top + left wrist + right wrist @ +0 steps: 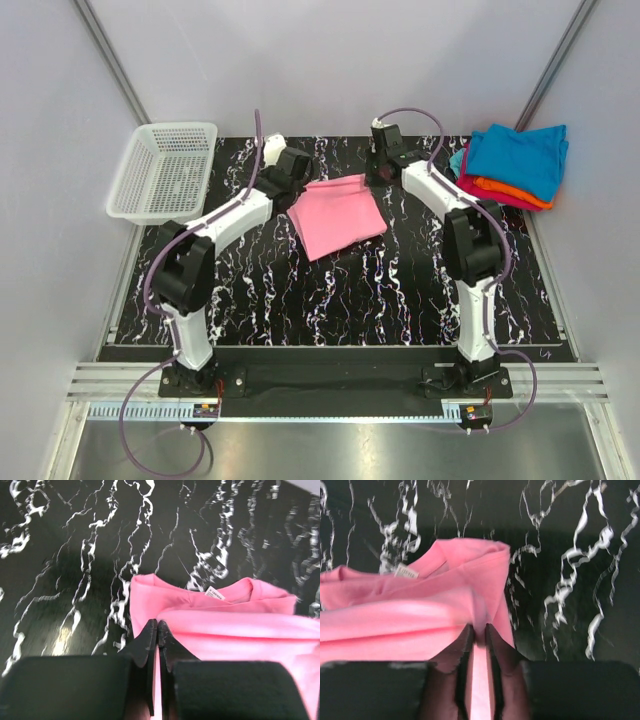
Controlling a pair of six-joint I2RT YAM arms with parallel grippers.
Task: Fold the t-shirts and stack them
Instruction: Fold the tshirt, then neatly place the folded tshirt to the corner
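Observation:
A bright pink t-shirt (338,215) lies folded in the middle of the black marble table (300,300). My left gripper (302,178) is at its far left corner and my right gripper (376,178) at its far right corner. In the left wrist view the left gripper (157,625) is shut on the pink t-shirt (240,625), whose white neck label (216,594) shows. In the right wrist view the right gripper (479,629) has its jaws a sliver apart, with a fold of the pink t-shirt (410,615) filling the gap. A stack of folded t-shirts (515,160), teal on top, lies at the back right.
A white mesh basket (165,170) stands at the table's back left corner. Grey walls close in the table on three sides. Both arm bases are bolted along the near edge.

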